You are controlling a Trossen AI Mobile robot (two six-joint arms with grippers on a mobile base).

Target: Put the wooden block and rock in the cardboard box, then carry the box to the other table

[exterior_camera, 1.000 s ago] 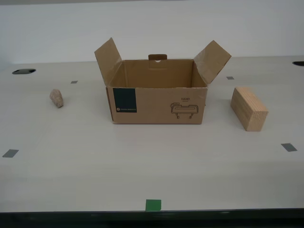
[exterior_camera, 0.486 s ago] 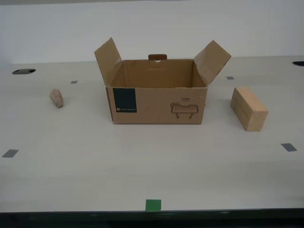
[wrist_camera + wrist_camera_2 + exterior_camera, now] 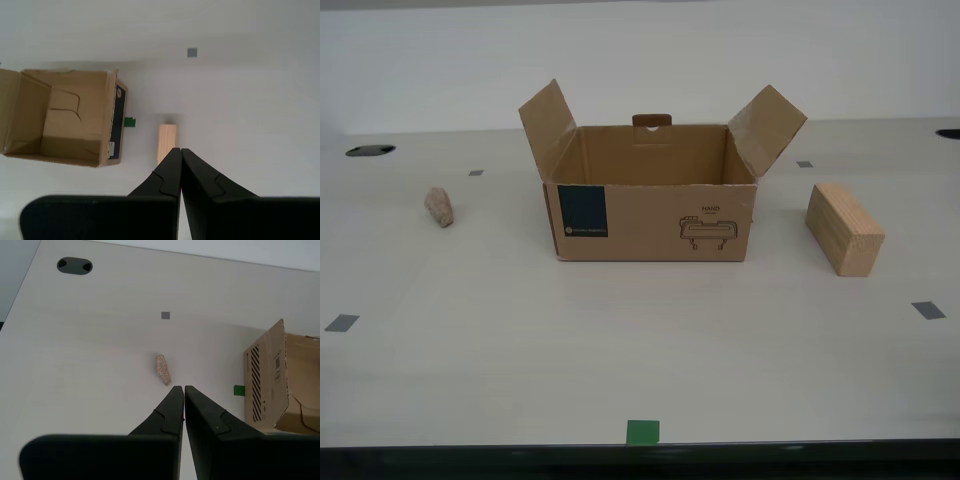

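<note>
The cardboard box (image 3: 650, 205) stands open in the middle of the beige table, side flaps raised, and nothing shows inside it (image 3: 65, 120). The rock (image 3: 439, 206) lies on the table toward the exterior view's left. The wooden block (image 3: 843, 227) rests toward the exterior view's right. My second gripper (image 3: 183, 388) hovers high above the table, shut and holding nothing, its tips pointing near the rock (image 3: 162, 369). My first gripper (image 3: 177, 150) is shut and holding nothing too, high over the wooden block (image 3: 167, 141). Neither arm appears in the exterior view. The other table is out of view.
Small grey tape squares (image 3: 341, 322) (image 3: 927, 310) mark the beige table (image 3: 520, 350). A green tape square (image 3: 642, 431) sits at its near edge. A dark cable hole (image 3: 370, 150) lies at the far side on the exterior view's left. A white wall stands behind.
</note>
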